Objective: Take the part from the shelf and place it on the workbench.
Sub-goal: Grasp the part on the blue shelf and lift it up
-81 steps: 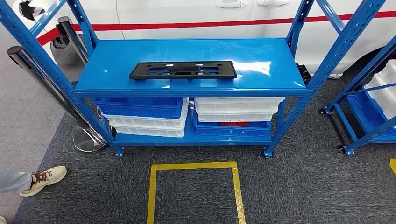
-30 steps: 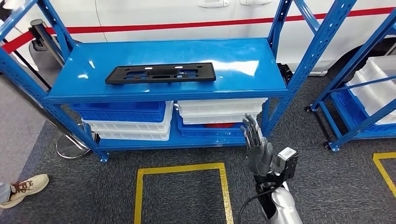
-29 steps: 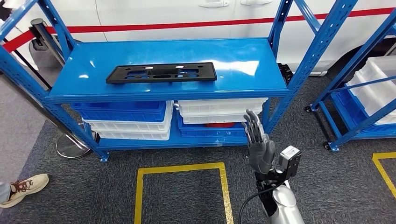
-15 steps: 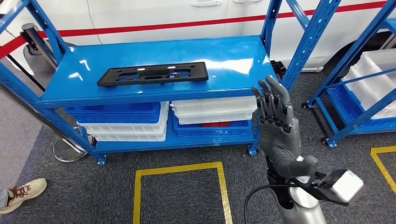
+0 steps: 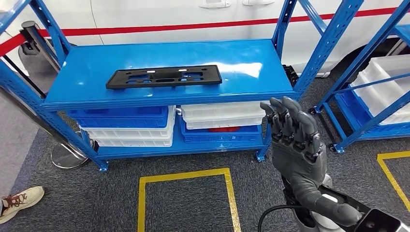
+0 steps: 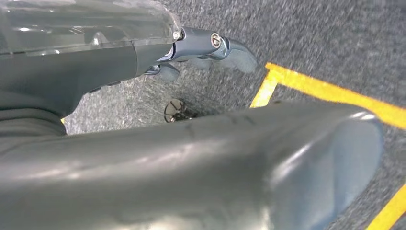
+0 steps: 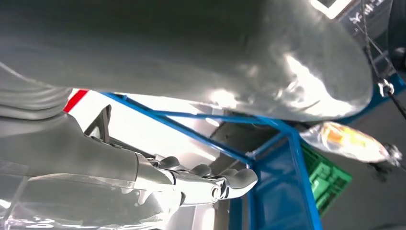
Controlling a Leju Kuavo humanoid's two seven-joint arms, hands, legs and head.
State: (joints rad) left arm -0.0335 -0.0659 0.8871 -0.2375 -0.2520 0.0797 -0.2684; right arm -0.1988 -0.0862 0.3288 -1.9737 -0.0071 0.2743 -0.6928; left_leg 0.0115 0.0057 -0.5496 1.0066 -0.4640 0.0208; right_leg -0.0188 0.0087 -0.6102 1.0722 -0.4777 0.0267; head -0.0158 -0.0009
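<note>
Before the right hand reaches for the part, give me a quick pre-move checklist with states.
1. Black part flat on the top shelf: ok.
2. Nothing on or against the part: ok.
3. Right hand holds nothing, fingers apart: ok.
4. Right hand at the part: not ok, it is raised in front of the shelf's right end, well to the part's right.
5. Left hand free: ok, over the carpet, nothing in its fingers.
6. Workbench ready: cannot tell.

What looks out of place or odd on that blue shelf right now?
Nothing stands out. The black part lies flat on the top shelf, and the bins below sit stacked. The right hand is raised, holding nothing.
</note>
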